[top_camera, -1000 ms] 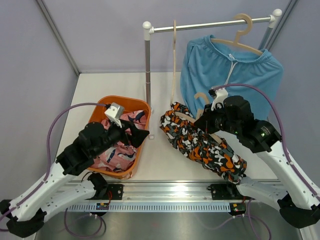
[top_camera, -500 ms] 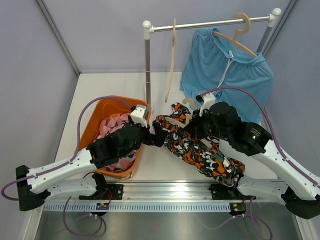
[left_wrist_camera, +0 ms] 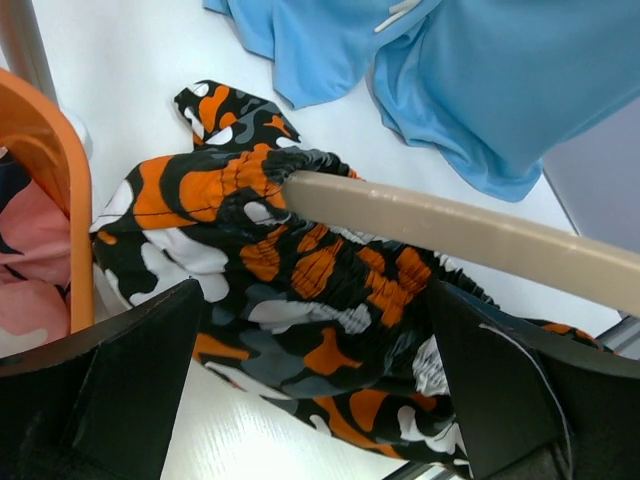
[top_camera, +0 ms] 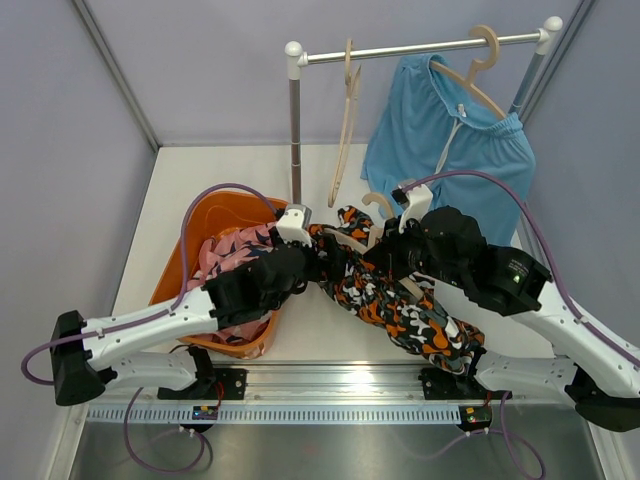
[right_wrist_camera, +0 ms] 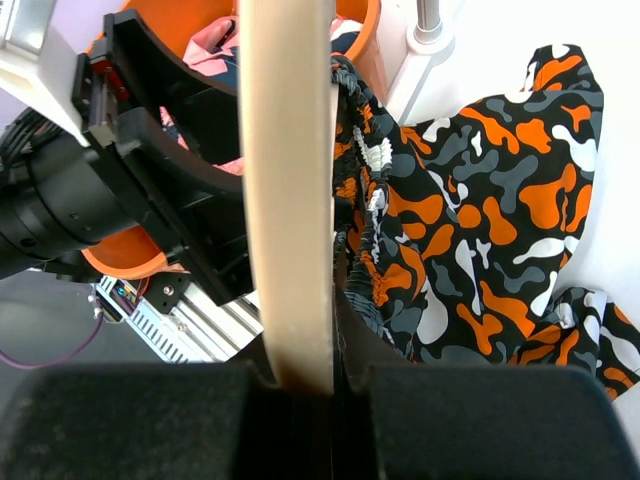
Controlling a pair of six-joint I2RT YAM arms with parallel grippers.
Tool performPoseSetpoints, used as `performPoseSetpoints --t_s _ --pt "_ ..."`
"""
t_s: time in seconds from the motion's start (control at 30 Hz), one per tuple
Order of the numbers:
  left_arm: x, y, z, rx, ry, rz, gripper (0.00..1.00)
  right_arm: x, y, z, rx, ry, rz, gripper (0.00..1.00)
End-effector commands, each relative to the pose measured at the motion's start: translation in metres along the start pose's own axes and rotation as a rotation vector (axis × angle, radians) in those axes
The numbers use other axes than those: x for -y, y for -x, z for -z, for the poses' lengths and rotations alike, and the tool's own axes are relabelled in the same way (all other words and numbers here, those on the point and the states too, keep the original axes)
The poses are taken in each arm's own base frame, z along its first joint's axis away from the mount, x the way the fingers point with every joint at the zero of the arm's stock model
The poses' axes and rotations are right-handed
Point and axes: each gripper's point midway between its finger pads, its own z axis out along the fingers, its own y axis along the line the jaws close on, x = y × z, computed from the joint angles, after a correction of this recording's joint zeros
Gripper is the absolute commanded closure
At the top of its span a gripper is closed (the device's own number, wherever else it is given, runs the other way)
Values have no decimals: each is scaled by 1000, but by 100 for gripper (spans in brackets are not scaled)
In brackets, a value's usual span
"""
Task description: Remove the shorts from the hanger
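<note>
The black shorts with orange and white blotches (top_camera: 400,300) hang on a wooden hanger (top_camera: 350,238) low over the table. My right gripper (top_camera: 395,255) is shut on that hanger (right_wrist_camera: 288,200); the shorts (right_wrist_camera: 480,220) bunch along it. My left gripper (top_camera: 322,262) is open, its fingers (left_wrist_camera: 110,390) on either side of the shorts' waistband (left_wrist_camera: 290,290), just under the hanger arm (left_wrist_camera: 450,235). The pink shorts (top_camera: 225,260) lie in the orange basket (top_camera: 170,270). The light blue shorts (top_camera: 440,130) hang on a hanger (top_camera: 480,70) on the rail.
A clothes rail (top_camera: 420,48) on a post (top_camera: 296,130) stands at the back, with an empty wooden hanger (top_camera: 345,120) hanging on it. The orange basket stands on the table under my left arm. Grey walls close in both sides.
My left arm swung right from over the basket to the black shorts, open around the waistband. The right gripper moved the hanger slightly left. The blue shorts and empty hanger swing.
</note>
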Motion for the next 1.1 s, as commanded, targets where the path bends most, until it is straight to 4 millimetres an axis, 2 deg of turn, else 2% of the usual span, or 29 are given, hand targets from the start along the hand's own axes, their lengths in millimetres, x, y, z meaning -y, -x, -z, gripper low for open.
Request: performPoseSetpoints --t_s 0.0,0.17,0.27,0.3,0.4,0.43,0.5,0.53,0.6,0.7,0.83,1.07 --pt "20 36 -4 111 -19 81 2 -12 30 15 98 25 -25 100" --pt "13 31 -7 111 13 78 10 -16 35 24 109 37 -22 100" --pt "7 33 -4 124 30 66 23 -15 39 31 118 33 -19 100" --pt "4 36 -3 136 41 65 35 -15 40 34 122 31 -19 100" --pt "-1 40 0 151 62 48 51 -16 43 44 138 47 -20 100" --pt "-5 44 2 163 76 39 63 -17 44 45 140 50 -20 100" --pt "-10 51 5 187 98 25 74 -16 42 50 136 55 -17 100" --pt "-11 56 7 200 103 22 84 -16 42 52 133 55 -16 100" --pt "-16 65 11 220 131 9 91 -15 37 54 114 55 -5 100" --pt "-35 78 11 230 204 -14 99 -17 30 58 94 81 2 100" --pt "-68 86 7 237 279 7 100 -17 27 70 103 107 0 100" --pt "-93 87 -1 213 325 15 100 -20 29 83 128 146 7 100"
